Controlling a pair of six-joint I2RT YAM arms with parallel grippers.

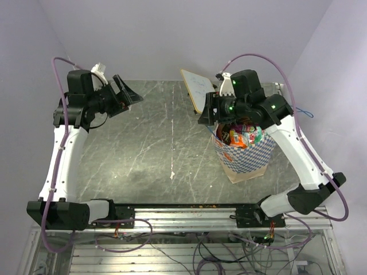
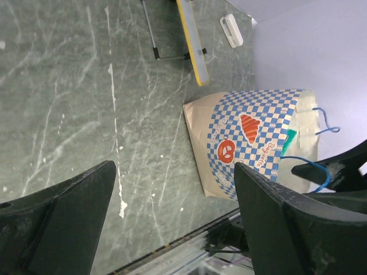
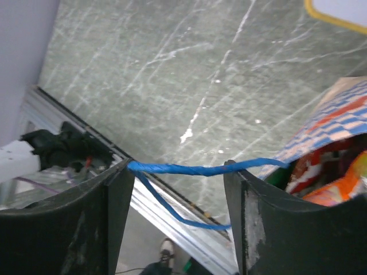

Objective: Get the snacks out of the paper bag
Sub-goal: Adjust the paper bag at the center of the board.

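The paper bag (image 1: 248, 157), blue-and-white checkered, stands upright on the table's right side, and its orange-red logo (image 2: 250, 127) shows in the left wrist view. Several colourful snacks (image 1: 243, 136) fill its open top; red and orange packets (image 3: 338, 183) show inside the bag's rim (image 3: 344, 112). My right gripper (image 1: 209, 113) hovers at the bag's left rim, open. A blue cord handle (image 3: 189, 169) is stretched across both its fingertips, and nothing is pinched between them. My left gripper (image 1: 129, 94) hangs open over the far left of the table, well away from the bag (image 2: 252, 143).
A flat white board with a yellow edge (image 1: 196, 89) leans at the back, just behind the bag. A small white object (image 2: 231, 30) lies near the back edge. The metal rail (image 1: 183, 215) runs along the near edge.
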